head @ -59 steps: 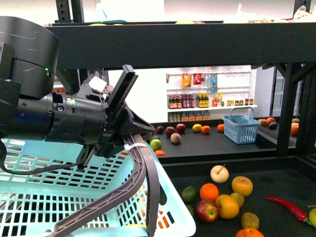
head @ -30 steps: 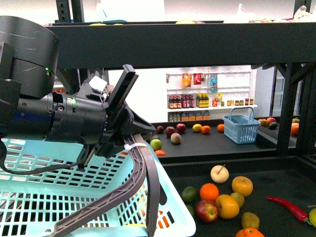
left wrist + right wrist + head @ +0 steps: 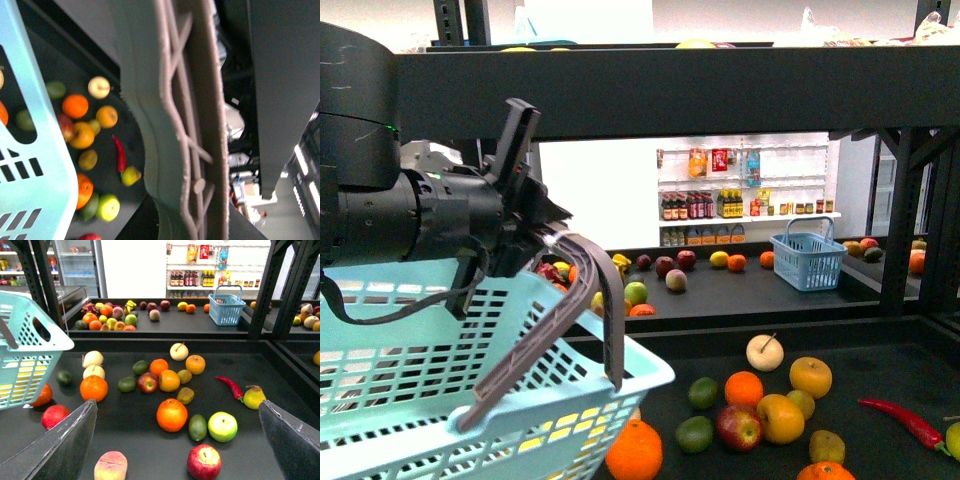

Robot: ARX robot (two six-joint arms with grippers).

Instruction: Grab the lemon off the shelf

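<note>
The shelf is a black rack with a top beam (image 3: pixel 670 90) and dark tray decks (image 3: pixel 135 440). My left gripper (image 3: pixel 535 238) is shut on the grey basket handle (image 3: pixel 588 300), which fills the left wrist view (image 3: pixel 185 125). It holds the light-blue basket (image 3: pixel 440 400) above the deck's left side. Yellow shows through the basket's slots. A yellow round fruit (image 3: pixel 719 259) lies on the far deck; I cannot tell whether it is a lemon. My right gripper (image 3: pixel 177 405) is open and empty, above the fruit on the near deck.
Loose oranges (image 3: pixel 171 415), apples (image 3: pixel 204 461), limes (image 3: pixel 197 427), a pear (image 3: pixel 254 396) and a red chilli (image 3: pixel 230 386) lie on the near deck. A small blue basket (image 3: pixel 808 260) stands on the far deck. Black uprights (image 3: pixel 905 220) stand at the right.
My left arm has swung left and lifted the basket, which now tilts. An orange and a lime on the deck beside it have come into view.
</note>
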